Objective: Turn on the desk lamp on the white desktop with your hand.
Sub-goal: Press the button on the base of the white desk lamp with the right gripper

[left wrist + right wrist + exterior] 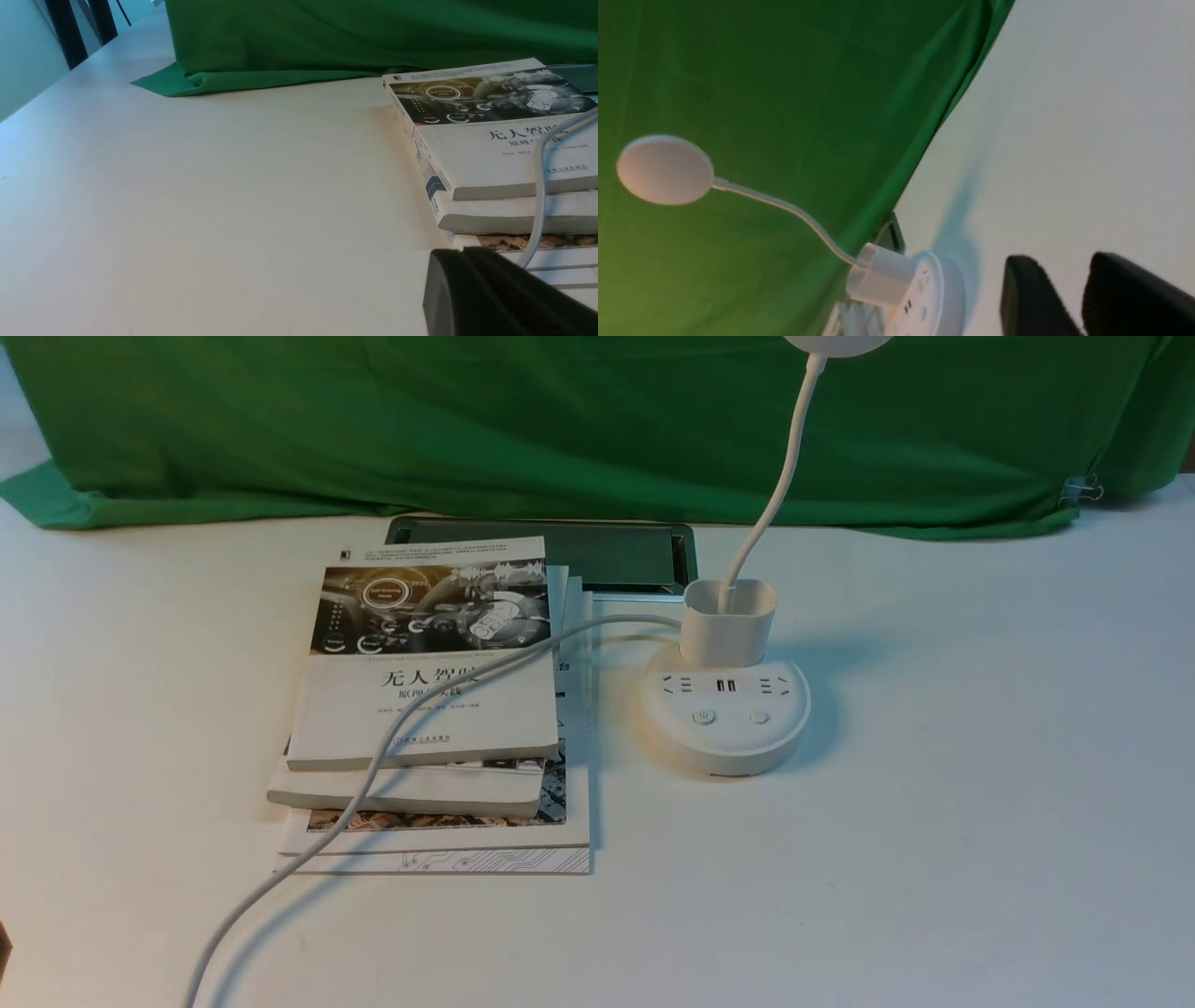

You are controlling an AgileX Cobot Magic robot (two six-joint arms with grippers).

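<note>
One desk lamp (726,709) bearing two buttons (703,717), one cable (373,775), one book stack (420,719) on white desktop (980,803); left gripper (462,254) fingers together, right gripper (1064,261) fingers apart.

The desk lamp (726,709) is all white. The bench (980,803) is white too. The cloth (560,420) is bright green. The top book (429,653) has a white cover with black letters and a dark grey picture full of pale rings. The bottom book (485,861) is white with thin black lines like a maze. The cable (373,775) is pale grey-white. The left pincer (460,261) looks dark grey and black. The right pincer (1059,266) is black.
</note>
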